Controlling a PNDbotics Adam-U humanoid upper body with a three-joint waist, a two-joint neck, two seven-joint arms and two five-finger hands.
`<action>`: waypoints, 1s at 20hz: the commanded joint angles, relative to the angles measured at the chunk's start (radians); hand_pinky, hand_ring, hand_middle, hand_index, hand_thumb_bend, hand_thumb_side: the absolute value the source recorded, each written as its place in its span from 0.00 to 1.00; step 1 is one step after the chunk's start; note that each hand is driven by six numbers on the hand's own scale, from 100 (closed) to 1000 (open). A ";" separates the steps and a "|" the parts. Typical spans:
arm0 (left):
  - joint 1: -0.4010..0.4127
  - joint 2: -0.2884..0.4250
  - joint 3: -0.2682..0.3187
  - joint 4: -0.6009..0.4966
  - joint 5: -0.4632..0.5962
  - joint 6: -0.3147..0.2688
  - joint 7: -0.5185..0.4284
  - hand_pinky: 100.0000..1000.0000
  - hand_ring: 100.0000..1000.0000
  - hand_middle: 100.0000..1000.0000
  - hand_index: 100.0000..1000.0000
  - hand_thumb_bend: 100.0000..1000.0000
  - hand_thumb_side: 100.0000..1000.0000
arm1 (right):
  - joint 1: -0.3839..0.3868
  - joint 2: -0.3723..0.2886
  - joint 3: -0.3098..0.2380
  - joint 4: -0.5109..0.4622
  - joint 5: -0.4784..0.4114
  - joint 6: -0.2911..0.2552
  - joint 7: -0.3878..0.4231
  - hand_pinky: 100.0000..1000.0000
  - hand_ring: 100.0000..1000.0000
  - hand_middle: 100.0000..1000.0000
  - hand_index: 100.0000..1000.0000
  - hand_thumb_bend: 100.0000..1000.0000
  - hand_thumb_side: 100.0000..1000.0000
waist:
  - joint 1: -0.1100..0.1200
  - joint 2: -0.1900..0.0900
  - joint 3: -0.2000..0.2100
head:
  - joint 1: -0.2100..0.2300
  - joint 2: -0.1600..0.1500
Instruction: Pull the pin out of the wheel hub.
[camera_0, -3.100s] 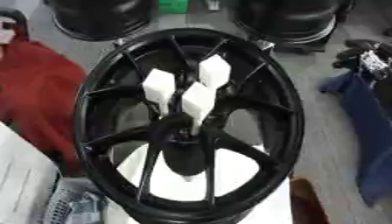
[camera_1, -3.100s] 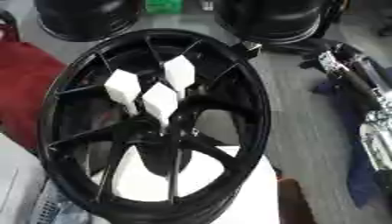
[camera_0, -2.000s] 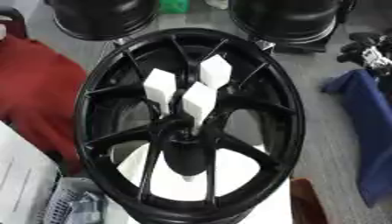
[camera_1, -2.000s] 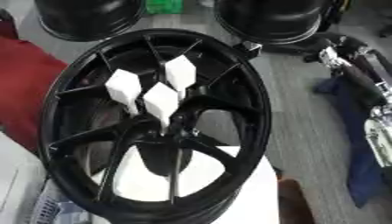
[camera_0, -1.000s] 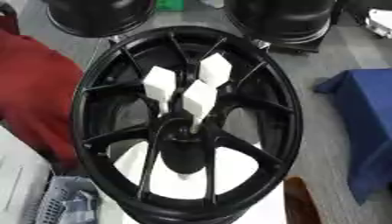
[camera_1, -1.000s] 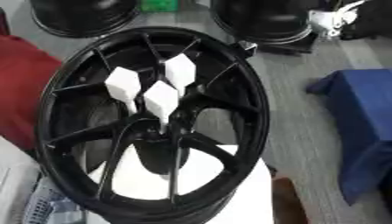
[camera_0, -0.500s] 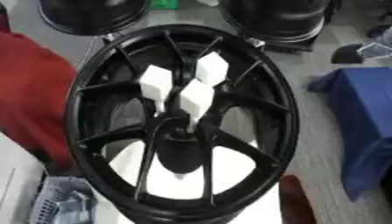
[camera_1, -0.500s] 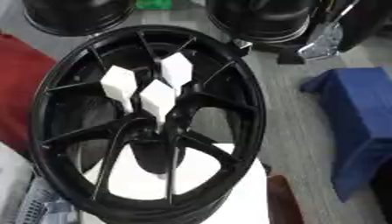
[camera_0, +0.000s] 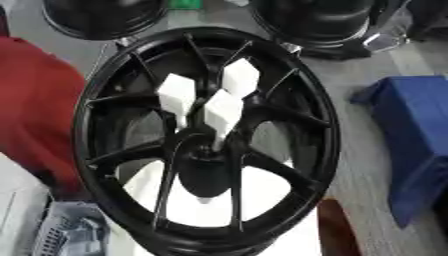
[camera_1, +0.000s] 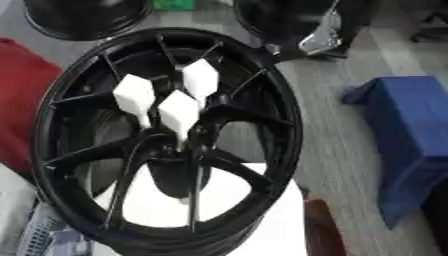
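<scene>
A black spoked wheel hub (camera_0: 328, 130) lies flat and fills the middle of both views. From its centre (camera_0: 206, 160) three white block-headed pins stand close together: one on the left (camera_0: 177, 95), one at the back (camera_0: 239, 77) and one nearest me (camera_0: 223, 112). My right hand (camera_1: 319, 32) shows as a silver and black shape at the top, just beyond the far right of the rim. It is apart from the pins and touches none of them. My left hand is out of sight.
Two more black wheels (camera_0: 105, 15) (camera_0: 315, 20) stand behind the hub. A red cloth (camera_0: 35, 110) lies to the left and a blue cloth (camera_0: 411, 130) to the right. The hub rests on a white surface (camera_0: 201, 205); a grey basket (camera_0: 61, 230) sits lower left.
My right hand has come from the right side up and leftward, toward the far rim. The whole view has shifted a little. The pins stand as before.
</scene>
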 joint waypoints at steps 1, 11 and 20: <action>-0.009 0.018 0.001 -0.012 -0.002 -0.002 -0.004 0.72 0.67 0.54 0.70 0.36 0.59 | -0.053 0.044 0.018 0.056 0.022 -0.001 0.004 0.87 0.78 0.70 0.78 0.37 0.28 | 0.008 -0.017 0.002 | -0.004 -0.002; -0.011 0.012 0.005 -0.009 0.003 -0.004 0.001 0.72 0.67 0.54 0.70 0.36 0.59 | -0.123 0.169 0.063 0.178 0.027 -0.013 0.046 0.88 0.78 0.70 0.79 0.34 0.32 | 0.017 -0.017 0.010 | -0.016 0.003; -0.009 0.009 0.009 -0.007 0.004 -0.002 0.004 0.72 0.67 0.54 0.70 0.36 0.59 | -0.124 0.213 0.096 0.212 -0.031 -0.019 0.087 0.90 0.79 0.72 0.81 0.31 0.39 | 0.014 -0.015 0.015 | -0.012 0.004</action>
